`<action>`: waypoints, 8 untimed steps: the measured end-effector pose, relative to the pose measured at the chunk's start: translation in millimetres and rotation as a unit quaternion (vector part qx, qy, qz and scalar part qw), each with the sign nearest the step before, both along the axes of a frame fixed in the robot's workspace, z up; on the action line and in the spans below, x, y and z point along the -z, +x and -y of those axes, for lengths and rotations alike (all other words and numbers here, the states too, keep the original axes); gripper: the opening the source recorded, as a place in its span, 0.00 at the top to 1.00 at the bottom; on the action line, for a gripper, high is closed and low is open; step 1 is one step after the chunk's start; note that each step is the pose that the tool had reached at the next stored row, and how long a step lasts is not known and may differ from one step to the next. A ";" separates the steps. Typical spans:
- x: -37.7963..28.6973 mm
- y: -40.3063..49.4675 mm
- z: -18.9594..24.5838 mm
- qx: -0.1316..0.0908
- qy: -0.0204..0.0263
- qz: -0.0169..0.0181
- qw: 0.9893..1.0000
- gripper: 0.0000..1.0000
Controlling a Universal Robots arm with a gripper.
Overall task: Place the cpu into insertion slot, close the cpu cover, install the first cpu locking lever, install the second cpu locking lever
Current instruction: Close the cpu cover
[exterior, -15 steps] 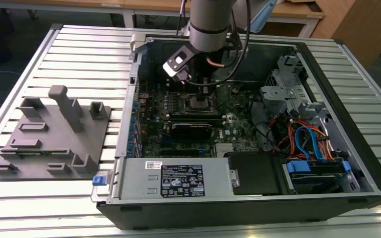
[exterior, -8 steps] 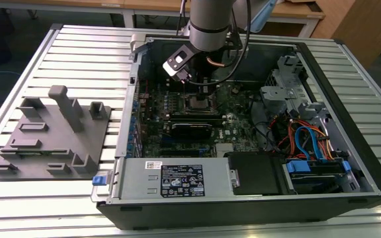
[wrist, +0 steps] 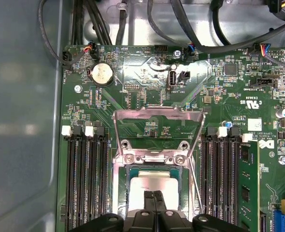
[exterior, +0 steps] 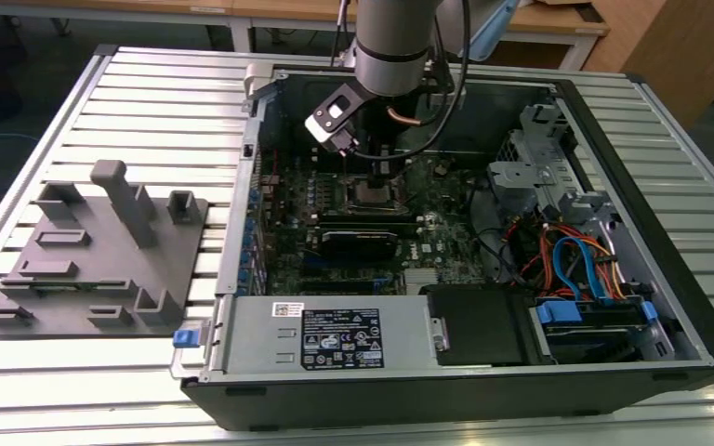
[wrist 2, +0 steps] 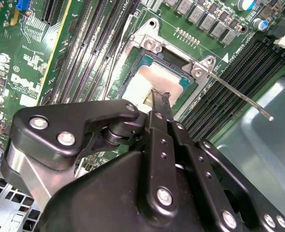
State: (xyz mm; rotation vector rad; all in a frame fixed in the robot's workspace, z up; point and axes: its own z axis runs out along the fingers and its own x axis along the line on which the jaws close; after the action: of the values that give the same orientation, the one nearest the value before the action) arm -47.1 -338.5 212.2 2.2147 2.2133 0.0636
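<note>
A: Silver cpu is sitting flat in the slot, with green board all round.
B: Claw?
A: Claw is clenched with nothing in it. In both wrist views its tips are pressing on the cpu top.
B: Cover?
A: Cover is standing swung up, off the cpu. One lever is sticking out sideways from the slot.
B: Exterior view?
A: Arm is reaching down into the open case on the worktop.

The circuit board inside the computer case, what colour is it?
The circuit board is green, with black slots across it; it shows best in the first wrist view.
</note>
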 end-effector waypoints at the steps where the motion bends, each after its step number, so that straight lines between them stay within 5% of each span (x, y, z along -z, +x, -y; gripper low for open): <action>1: 0.0 0.0 0.0 0.000 0.000 0.000 1.000 0.90; 8: -2.6 0.0 0.0 0.000 0.000 0.000 1.000 0.90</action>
State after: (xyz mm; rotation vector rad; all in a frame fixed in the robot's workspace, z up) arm -47.2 -338.5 214.8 2.2147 2.2132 0.0635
